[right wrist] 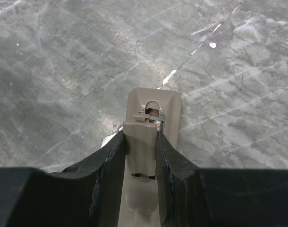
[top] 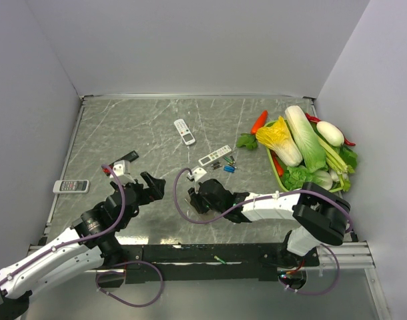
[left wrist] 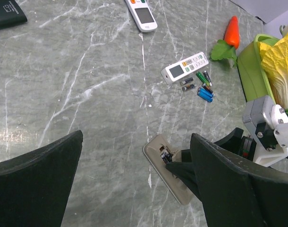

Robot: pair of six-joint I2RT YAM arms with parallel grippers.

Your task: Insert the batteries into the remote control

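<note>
Black right end effector (right wrist: 139, 136) clamps a narrow beige plastic cover (right wrist: 140, 153) against the grey-beige rectangular remote control (right wrist: 154, 100) just ahead, probably seating it; left end effector (left wrist: 137, 137) gapes wide.

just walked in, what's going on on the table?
The right gripper is shut on what looks like the battery cover of the remote, which lies back up on the table. The left gripper hangs open next to it, holding nothing. A few loose batteries lie farther out, beside a white remote.
</note>
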